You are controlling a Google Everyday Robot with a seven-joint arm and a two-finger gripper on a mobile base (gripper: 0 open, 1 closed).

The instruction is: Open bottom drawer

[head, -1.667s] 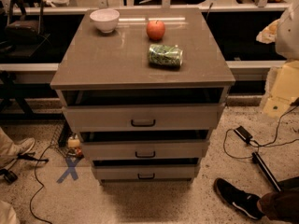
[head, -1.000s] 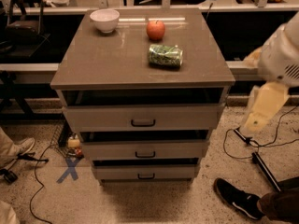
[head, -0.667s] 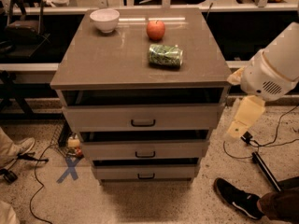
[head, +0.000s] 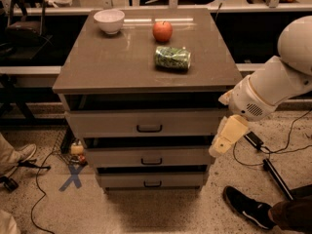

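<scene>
The bottom drawer (head: 152, 181) is the lowest and smallest of three grey-beige drawer fronts in the cabinet, with a small black bar handle (head: 152, 184) at its centre. It sits slightly out, as do the two above it. My white arm comes in from the right, and my gripper (head: 220, 144) hangs beside the cabinet's right edge, level with the middle drawer (head: 149, 157). It is above and to the right of the bottom drawer's handle and holds nothing that I can see.
On the cabinet top (head: 97, 67) stand a white bowl (head: 109, 21), a red apple (head: 162, 31) and a green can (head: 172, 58). A person's shoe (head: 246, 207) is at the lower right. Cables (head: 275, 152) lie on the floor. A blue X (head: 72, 177) marks the floor at the left.
My arm has swung in from the far right edge and down, bringing the gripper leftward to the cabinet's right side. The drawers and the things on top have not moved.
</scene>
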